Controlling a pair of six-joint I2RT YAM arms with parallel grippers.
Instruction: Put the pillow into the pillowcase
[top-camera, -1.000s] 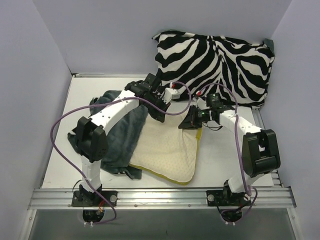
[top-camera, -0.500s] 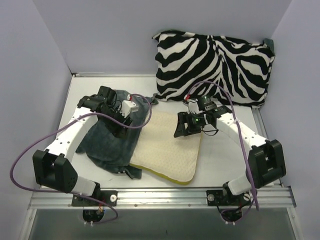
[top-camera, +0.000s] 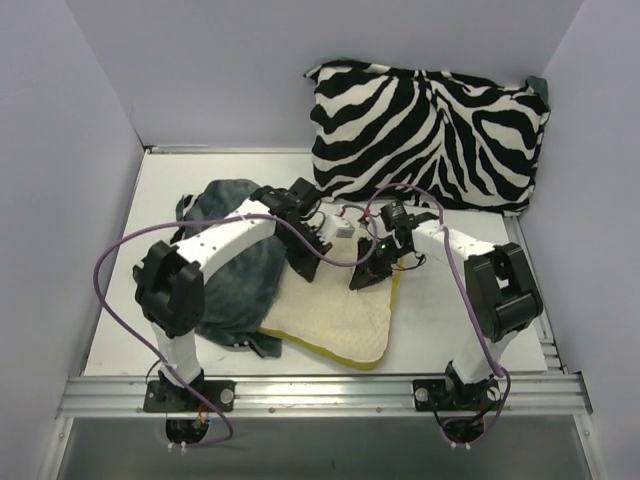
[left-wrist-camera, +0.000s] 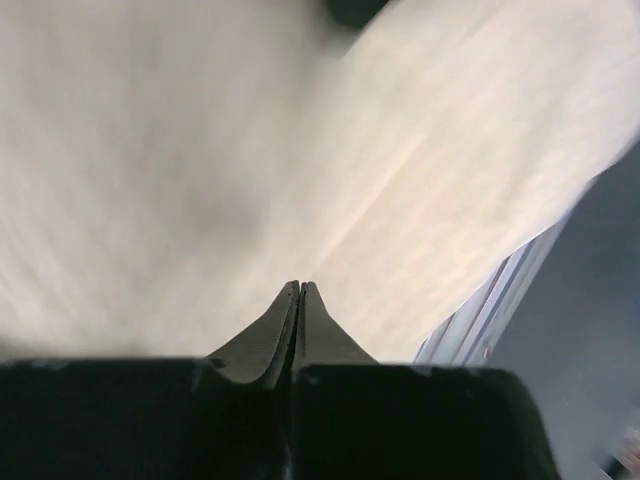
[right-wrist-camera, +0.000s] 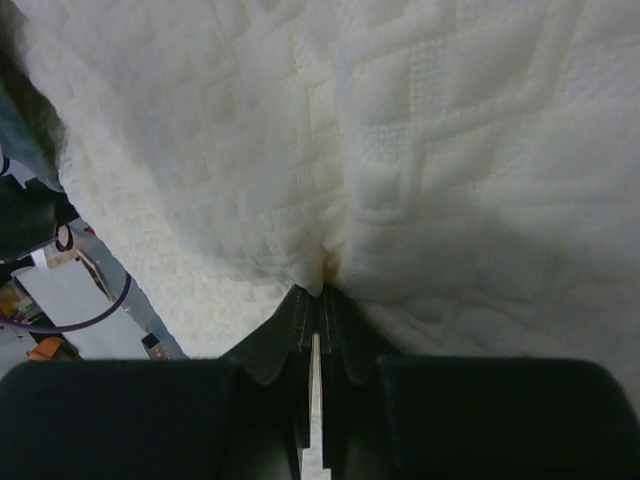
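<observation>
The cream-yellow quilted pillow (top-camera: 335, 318) lies on the table at centre, its far edge bunched up. The grey-teal plush pillowcase (top-camera: 235, 265) lies crumpled to its left, overlapping the pillow's left edge. My left gripper (top-camera: 303, 266) is shut over the pillow's left-middle part. In the left wrist view its fingertips (left-wrist-camera: 300, 285) are pressed together with nothing seen between them, above the blurred cream pillow (left-wrist-camera: 200, 150). My right gripper (top-camera: 360, 280) is shut on the pillow's top, near its middle. The right wrist view shows the gripper (right-wrist-camera: 322, 290) pinching a fold of the pillow's (right-wrist-camera: 450, 150) quilted fabric.
A plump zebra-print cushion (top-camera: 430, 130) with a teal corner (top-camera: 541, 88) leans against the back wall. Lavender walls close in on the left, back and right. An aluminium rail (top-camera: 320, 392) runs along the near edge. Purple cables loop off both arms.
My left arm swung left over the pillowcase, then back right to the pillow's left-middle part. My right gripper moved nearer, holding a fold of the pillow's top near its middle.
</observation>
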